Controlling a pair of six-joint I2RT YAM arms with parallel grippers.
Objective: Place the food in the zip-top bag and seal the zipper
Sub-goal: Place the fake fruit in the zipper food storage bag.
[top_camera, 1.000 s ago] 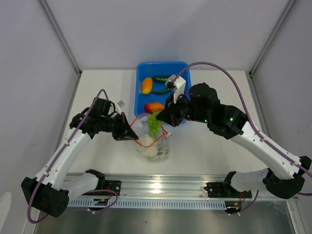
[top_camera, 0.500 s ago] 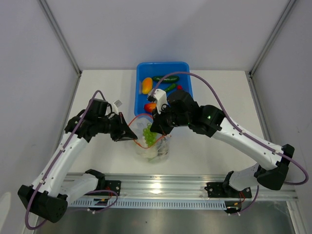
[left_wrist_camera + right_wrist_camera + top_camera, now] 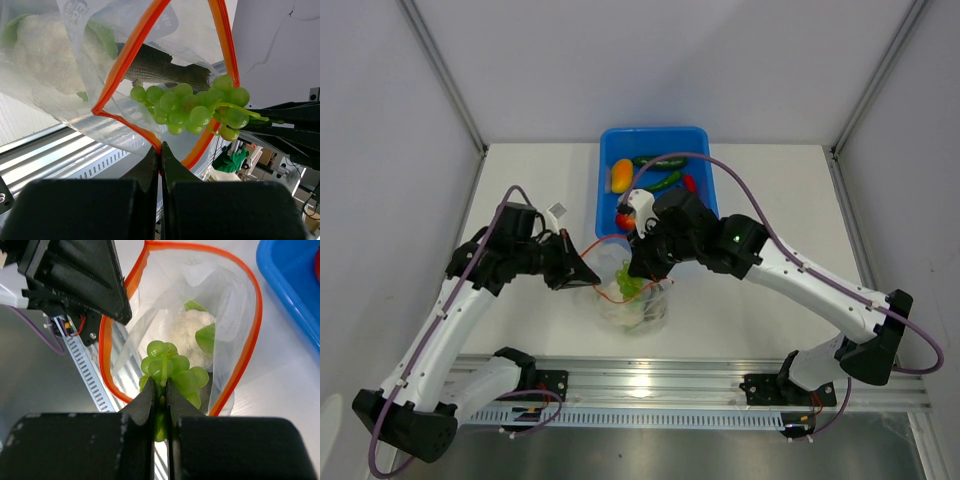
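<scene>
The clear zip-top bag stands open on the table in front of the blue tub. My left gripper is shut on its orange zipper at the near left edge and holds the mouth open. My right gripper is shut on the stem of a bunch of green grapes and holds it in the bag's mouth. The grapes hang inside the zipper loop. A grey fish and white cauliflower lie inside the bag.
The blue tub behind the bag holds an orange-yellow pepper, green chilies, a red chili and a red-orange fruit partly hidden by my right arm. A metal rail runs along the near edge.
My right gripper has carried the grapes left and down from over the tub's front edge into the bag's mouth. My left gripper keeps hold of the zipper edge, raised slightly.
</scene>
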